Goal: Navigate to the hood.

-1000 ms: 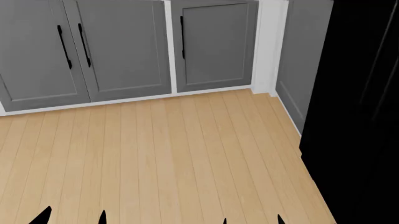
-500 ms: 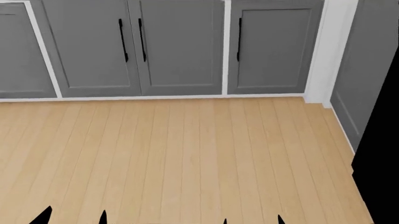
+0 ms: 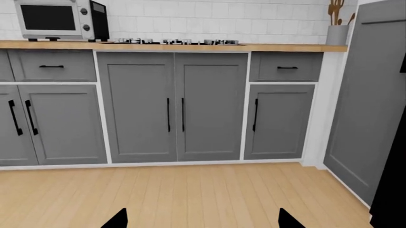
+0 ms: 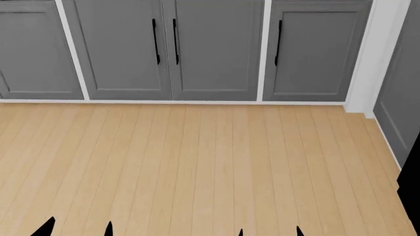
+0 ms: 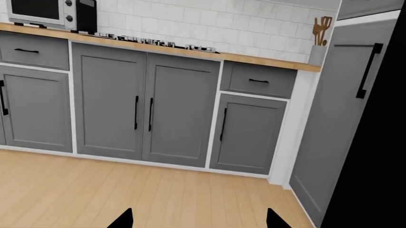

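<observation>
Your head view looks down on light wood floor [image 4: 196,162] running up to a row of grey base cabinets [image 4: 164,49] along the far wall. You face the double-door unit with its two black pull handles [image 4: 166,40] close together at the centre.

The hood itself is not in any view. The wrist views show what sits above those double doors: a gas cooktop [image 3: 174,42] set in the wooden countertop [image 3: 285,47], against white tile wall [image 5: 254,28]. A microwave [image 3: 60,19] stands on the counter to the far left. A grey holder of wooden utensils [image 3: 336,26] stands at the counter's right end, just beside a tall grey panel [image 3: 371,109]. A black mass [image 5: 381,156] fills the right edge.

Left gripper [image 3: 198,219]: you see only two dark fingertips at the frame edge, set well apart, nothing between them. Right gripper [image 5: 198,219]: same picture, two tips spread wide over bare floor, holding nothing. In the head view both pairs of tips poke up at the near edge.
</observation>
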